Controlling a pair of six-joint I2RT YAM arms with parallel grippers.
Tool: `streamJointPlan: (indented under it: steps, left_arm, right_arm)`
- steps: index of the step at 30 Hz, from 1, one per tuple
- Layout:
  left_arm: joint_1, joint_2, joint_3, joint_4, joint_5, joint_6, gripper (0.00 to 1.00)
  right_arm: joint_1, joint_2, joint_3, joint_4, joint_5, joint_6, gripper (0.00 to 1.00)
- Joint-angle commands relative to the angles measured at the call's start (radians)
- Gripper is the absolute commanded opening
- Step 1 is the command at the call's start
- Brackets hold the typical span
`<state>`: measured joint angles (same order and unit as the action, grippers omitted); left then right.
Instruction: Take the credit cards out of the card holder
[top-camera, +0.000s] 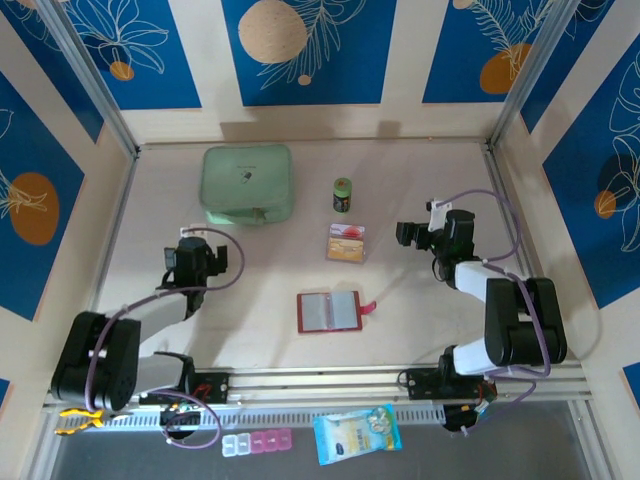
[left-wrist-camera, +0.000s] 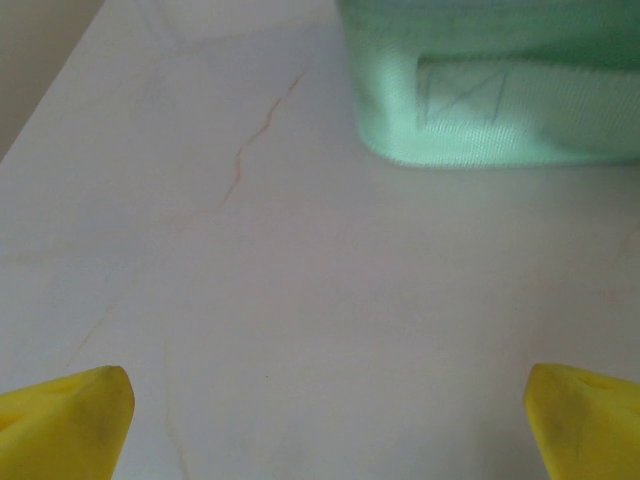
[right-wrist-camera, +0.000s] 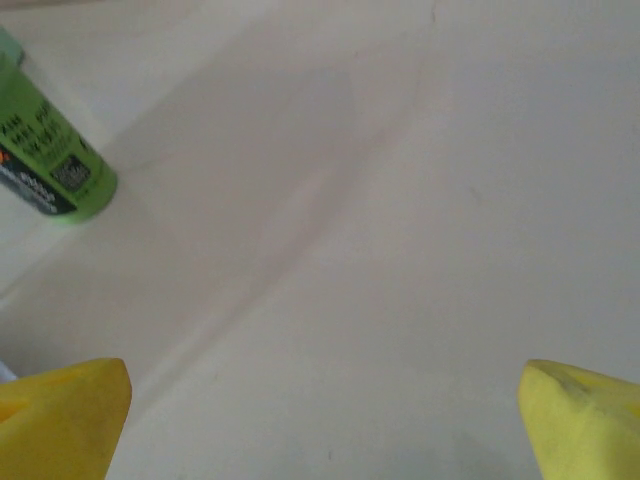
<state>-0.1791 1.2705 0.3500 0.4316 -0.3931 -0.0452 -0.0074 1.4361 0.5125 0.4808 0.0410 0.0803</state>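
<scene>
The card holder (top-camera: 328, 311) lies open and flat at the middle of the table near the front, dark red with clear sleeves, its snap tab pointing right. The credit cards (top-camera: 346, 243) sit as a small orange, red and whitish stack a little behind it. My left gripper (top-camera: 194, 252) hovers left of the holder and well apart from it. In the left wrist view the left gripper (left-wrist-camera: 325, 425) is open, its yellow fingertips (left-wrist-camera: 70, 420) wide over bare table. My right gripper (top-camera: 410, 234) stands right of the cards. It is open (right-wrist-camera: 325, 420), with nothing between its fingertips (right-wrist-camera: 580, 420).
A mint-green zip case (top-camera: 247, 184) (left-wrist-camera: 500, 100) lies at the back left, ahead of the left gripper. A small green bottle (top-camera: 342, 195) (right-wrist-camera: 55, 165) stands behind the cards. A pill box (top-camera: 258, 443) and a blue-yellow packet (top-camera: 357, 433) lie below the front rail.
</scene>
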Motion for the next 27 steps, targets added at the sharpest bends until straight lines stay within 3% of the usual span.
streamJointPlan:
  steps: [1,8,13,17,27]
  left_arm:
    - [0.023,0.056,-0.002,0.287,0.079,0.057,0.99]
    - [0.081,0.191,0.003,0.466,0.181,0.068,0.99]
    - [0.104,0.306,-0.025,0.628,0.252,0.069,0.99]
    - [0.105,0.293,0.021,0.508,0.278,0.078,0.99]
    - [0.101,0.293,0.021,0.514,0.287,0.088,1.00]
  right_arm:
    - [0.006,0.053,-0.013,0.152,0.017,0.013,0.99]
    - [0.005,0.090,-0.097,0.335,0.012,0.011,0.99]
    - [0.006,0.087,-0.095,0.325,0.020,0.012,0.99]
    - [0.007,0.086,-0.094,0.322,0.020,0.012,0.99]
    - [0.004,0.086,-0.094,0.317,0.017,0.013,0.99]
